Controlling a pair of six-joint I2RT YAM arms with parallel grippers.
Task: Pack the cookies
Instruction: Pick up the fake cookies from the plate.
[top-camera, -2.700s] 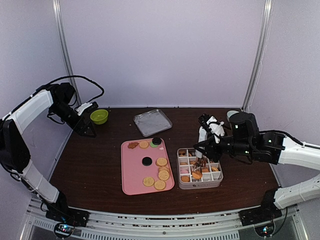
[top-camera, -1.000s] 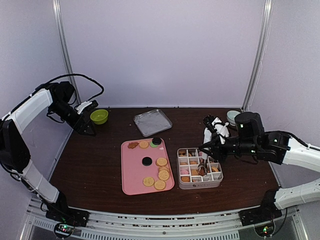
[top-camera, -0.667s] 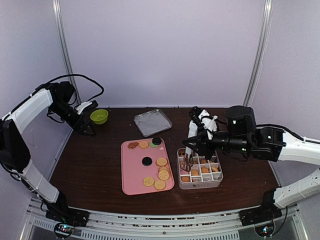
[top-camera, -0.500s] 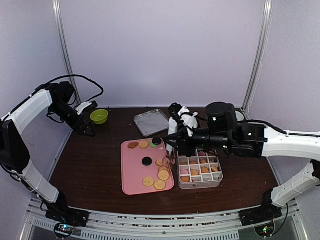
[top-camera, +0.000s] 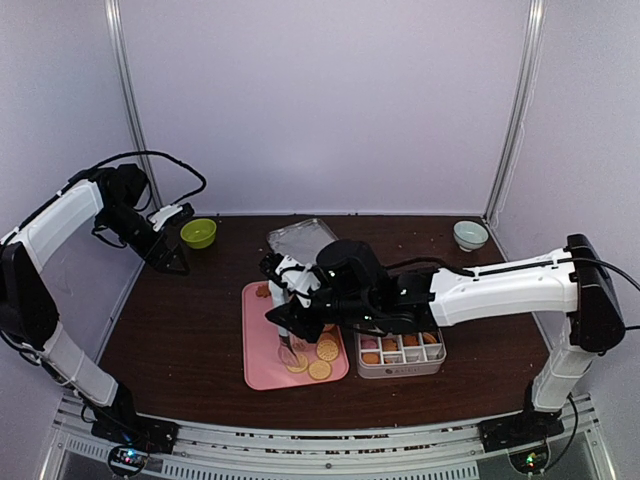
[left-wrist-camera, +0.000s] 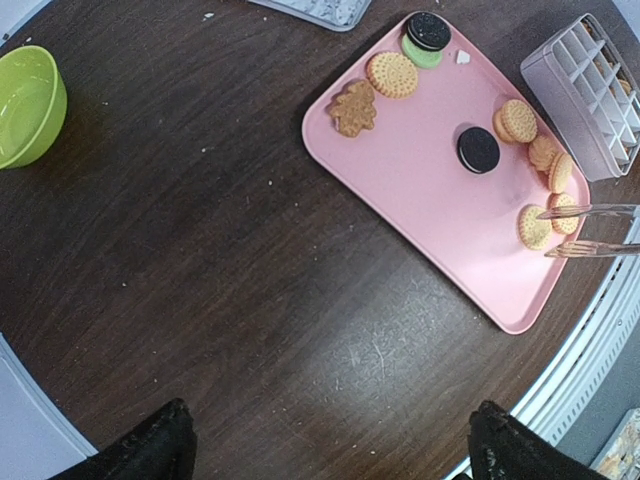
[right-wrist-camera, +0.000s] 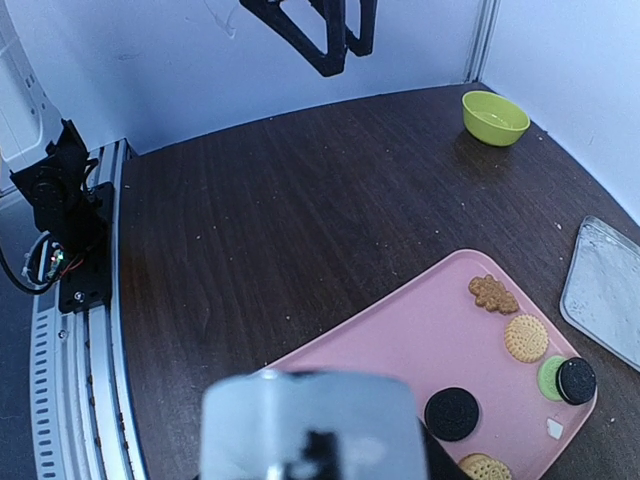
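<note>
Cookies (top-camera: 326, 351) lie on a pink tray (top-camera: 262, 345): golden rounds (left-wrist-camera: 392, 74), a brown flower shape (left-wrist-camera: 352, 107) and black rounds (left-wrist-camera: 478, 149). More cookies fill a white divided box (top-camera: 400, 351) to the tray's right. My right gripper (top-camera: 300, 303) reaches over the tray, shut on metal tongs (top-camera: 287, 350) that point down. In the left wrist view the tong tips (left-wrist-camera: 545, 230) stand apart on either side of a golden cookie (left-wrist-camera: 533, 227). The tongs' blurred grey end (right-wrist-camera: 310, 425) hides the right fingers. My left gripper (left-wrist-camera: 335, 450) hangs open over bare table at the back left.
A green bowl (top-camera: 198, 233) sits at the back left beside the left gripper. A metal tray (top-camera: 300, 238) lies behind the pink tray. A small pale bowl (top-camera: 470, 235) stands at the back right. The table's near edge rail (right-wrist-camera: 80, 330) runs below.
My right arm has swung left with the tongs, from above the divided box to over the pink tray. The left arm has not moved.
</note>
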